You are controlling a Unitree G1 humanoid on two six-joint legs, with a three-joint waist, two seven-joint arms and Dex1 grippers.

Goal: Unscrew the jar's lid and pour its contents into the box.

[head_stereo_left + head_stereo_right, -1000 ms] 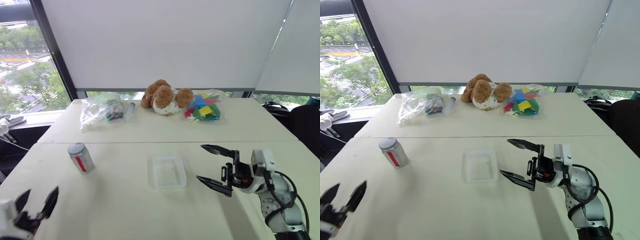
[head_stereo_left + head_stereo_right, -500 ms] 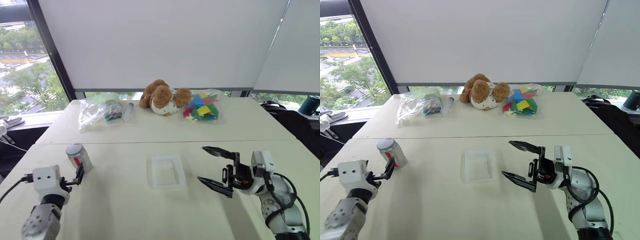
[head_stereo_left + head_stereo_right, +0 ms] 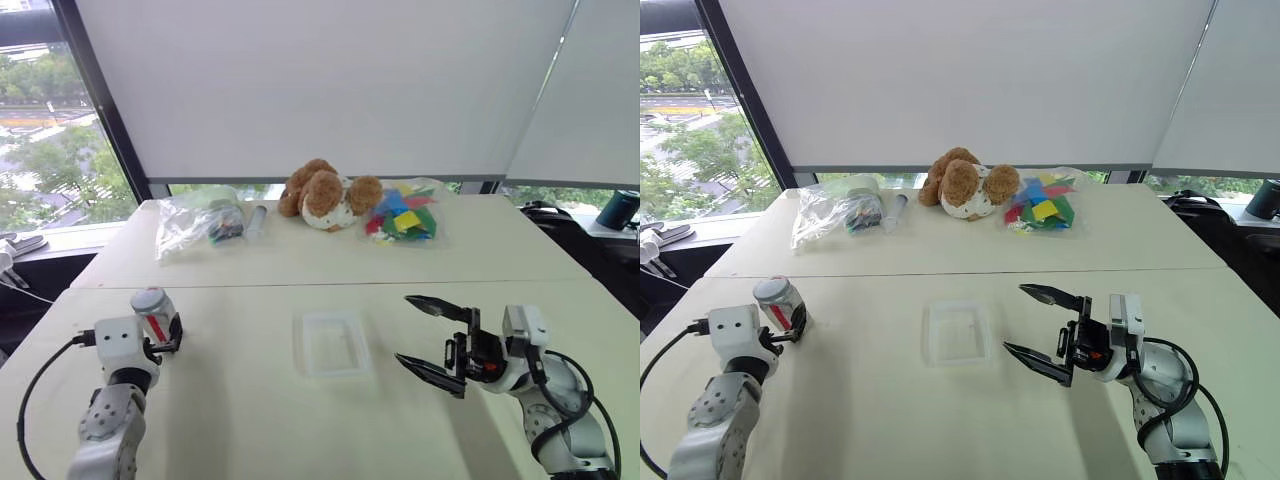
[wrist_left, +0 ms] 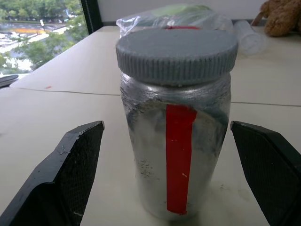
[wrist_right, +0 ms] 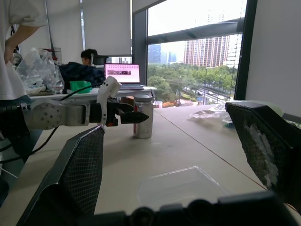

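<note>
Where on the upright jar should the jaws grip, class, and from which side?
Grip the jar on its round body, below the lid, coming in level from the robot's side. It stands upright, and the left gripper already has its open jaws on either side of it.

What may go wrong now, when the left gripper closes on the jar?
1. The jar stands upright between the open fingers of the left gripper, nearer one finger; an uneven close might tip it.
2. The lid is still on; a weak hold could let the jar turn while unscrewing.
</note>
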